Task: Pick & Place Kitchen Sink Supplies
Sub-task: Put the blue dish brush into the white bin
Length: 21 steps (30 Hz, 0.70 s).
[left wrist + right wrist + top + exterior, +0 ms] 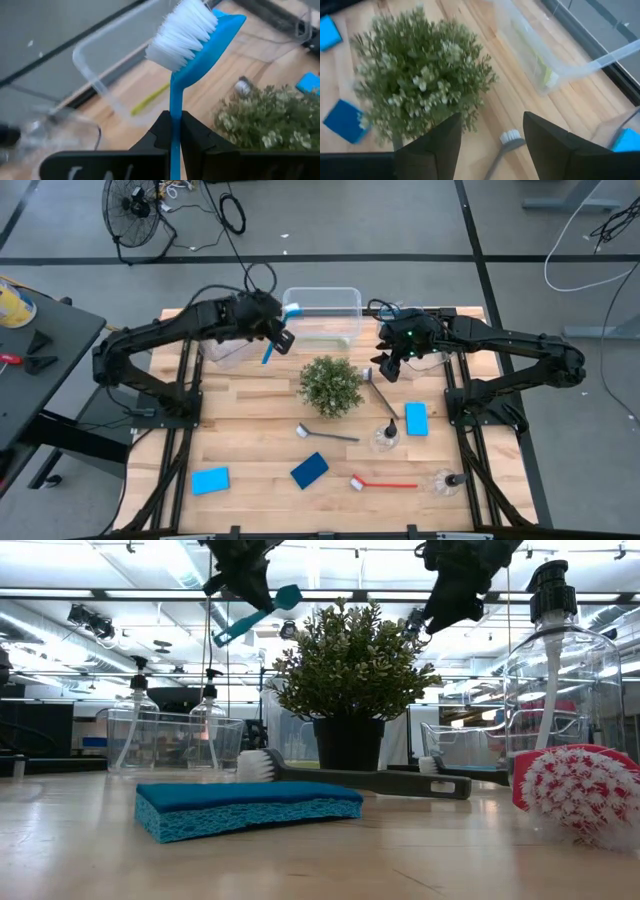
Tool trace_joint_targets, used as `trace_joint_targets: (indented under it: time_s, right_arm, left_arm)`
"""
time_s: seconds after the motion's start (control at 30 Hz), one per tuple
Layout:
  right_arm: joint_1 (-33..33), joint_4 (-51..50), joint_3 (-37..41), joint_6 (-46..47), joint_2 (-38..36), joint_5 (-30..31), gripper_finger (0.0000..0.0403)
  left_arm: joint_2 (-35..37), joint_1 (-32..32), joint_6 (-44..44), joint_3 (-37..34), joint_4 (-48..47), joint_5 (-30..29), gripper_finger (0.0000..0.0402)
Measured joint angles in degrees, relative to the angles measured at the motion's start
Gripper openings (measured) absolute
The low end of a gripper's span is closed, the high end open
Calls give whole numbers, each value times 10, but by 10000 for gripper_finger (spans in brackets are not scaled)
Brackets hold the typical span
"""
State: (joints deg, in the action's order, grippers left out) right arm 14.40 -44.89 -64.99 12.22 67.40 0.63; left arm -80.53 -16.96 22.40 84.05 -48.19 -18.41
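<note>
My left gripper (279, 337) hovers at the near left corner of the middle clear bin (322, 292), shut on a blue dish brush (270, 348) with white bristles (182, 30). A yellow brush (147, 100) lies inside that bin. My right gripper (387, 366) is open in the air between the bushy plant (331, 385) and the right bin, above a dark grey brush (383, 396) lying flat on the table. Another grey brush (327, 435), a red brush (385, 484), two clear bottles (386, 438) (446, 480) and blue sponges (416, 419) (309, 470) (210, 480) rest on the table. My left gripper (175, 122) pinches the blue brush by its thin handle (175, 102), between the two fingers, about midway along it. The brush is lifted clear and tilted, its bristle head (287, 596) higher and toward the bin, its handle end (222, 638) hanging lower.
The plant in its dark pot (350, 743) stands mid-table between both arms. A clear bin (228, 348) on the far left holds bottles; another bin (432, 330) sits far right. A fan and cables lie on the floor beyond the table.
</note>
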Motion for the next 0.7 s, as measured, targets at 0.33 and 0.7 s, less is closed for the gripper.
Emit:
trace_joint_targets:
  time_s: [0.33, 0.7]
  right_arm:
    - [0, 17, 0, 57, 0, 0, 213]
    - [0, 16, 0, 76, 0, 0, 213]
  left_arm:
    - [-1, -78, -153, 0, 132, 77, 19]
    - [-3, -135, -209, -1, 212, 110, 20]
